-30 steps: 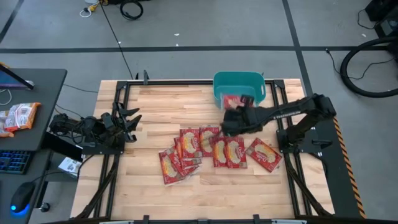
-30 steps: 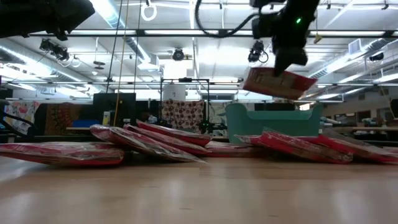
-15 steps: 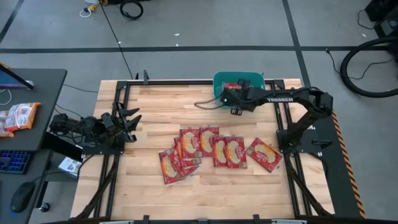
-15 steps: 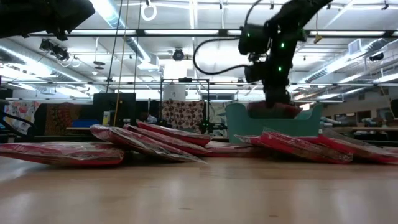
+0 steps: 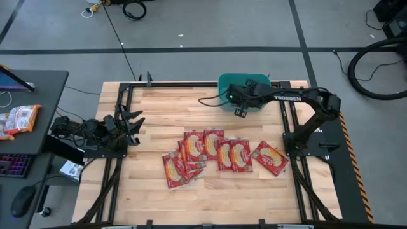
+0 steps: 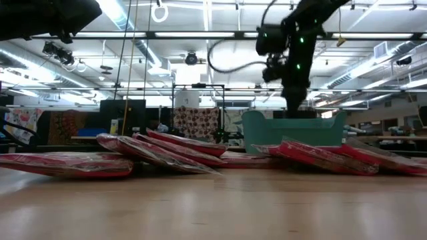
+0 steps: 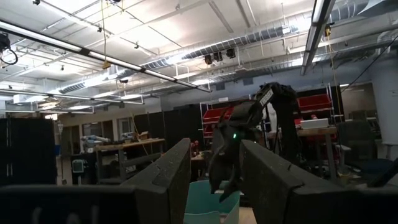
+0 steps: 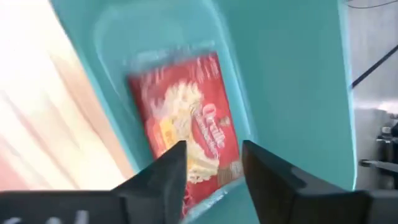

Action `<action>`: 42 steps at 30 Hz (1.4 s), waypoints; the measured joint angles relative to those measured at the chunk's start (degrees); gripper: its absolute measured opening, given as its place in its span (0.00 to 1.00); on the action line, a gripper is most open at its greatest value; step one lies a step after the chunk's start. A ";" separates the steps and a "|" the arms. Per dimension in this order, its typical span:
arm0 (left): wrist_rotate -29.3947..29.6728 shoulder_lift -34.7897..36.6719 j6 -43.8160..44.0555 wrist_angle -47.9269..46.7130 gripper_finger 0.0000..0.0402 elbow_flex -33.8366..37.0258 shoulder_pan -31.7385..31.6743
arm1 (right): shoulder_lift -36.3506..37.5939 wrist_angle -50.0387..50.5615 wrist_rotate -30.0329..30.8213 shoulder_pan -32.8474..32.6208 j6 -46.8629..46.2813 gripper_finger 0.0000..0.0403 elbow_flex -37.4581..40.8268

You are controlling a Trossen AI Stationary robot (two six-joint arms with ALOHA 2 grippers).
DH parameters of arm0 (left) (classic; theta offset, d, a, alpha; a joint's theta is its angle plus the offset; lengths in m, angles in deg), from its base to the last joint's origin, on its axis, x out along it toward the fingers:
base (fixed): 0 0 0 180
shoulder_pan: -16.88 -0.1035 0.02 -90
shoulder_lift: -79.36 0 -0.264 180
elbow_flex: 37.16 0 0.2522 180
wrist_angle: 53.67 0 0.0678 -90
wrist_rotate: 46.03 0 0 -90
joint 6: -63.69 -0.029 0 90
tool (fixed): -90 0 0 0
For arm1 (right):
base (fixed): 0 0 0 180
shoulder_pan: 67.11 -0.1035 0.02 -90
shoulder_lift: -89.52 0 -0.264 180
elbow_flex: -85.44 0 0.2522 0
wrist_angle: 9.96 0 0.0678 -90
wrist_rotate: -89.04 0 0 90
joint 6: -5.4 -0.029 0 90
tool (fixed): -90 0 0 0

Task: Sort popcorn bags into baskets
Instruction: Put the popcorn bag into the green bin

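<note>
Popcorn bag (image 8: 186,124) lies in basket (image 8: 292,93) below open right pincer (image 8: 214,165)

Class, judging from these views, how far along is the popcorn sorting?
Done: one popcorn bag lies inside the teal basket. In hand: nothing; the right gripper is open above that bag, and the left gripper waits at the table's left edge. Left: the pile of bags on the table.

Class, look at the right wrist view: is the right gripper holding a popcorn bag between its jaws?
No. The popcorn bag lies loose on the floor of the teal basket, beyond the right gripper, whose jaws stand apart with nothing between them.
</note>
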 joint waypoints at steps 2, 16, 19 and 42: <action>0.00 -0.01 0.16 -0.04 0.36 0.00 -0.02 | 0.01 3.07 -2.16 -2.31 -4.39 0.45 -2.54; 0.00 -0.01 0.60 -0.81 0.36 0.00 0.00 | -0.72 8.54 -17.96 -23.80 -45.00 0.49 -4.11; 0.00 -0.01 0.60 -0.76 0.36 0.00 -0.01 | -3.82 8.70 -19.69 -27.20 -51.51 0.49 -4.28; 0.01 -0.01 4.90 -2.27 0.36 0.00 0.00 | -20.63 31.61 -30.11 -44.80 -74.20 0.51 -10.71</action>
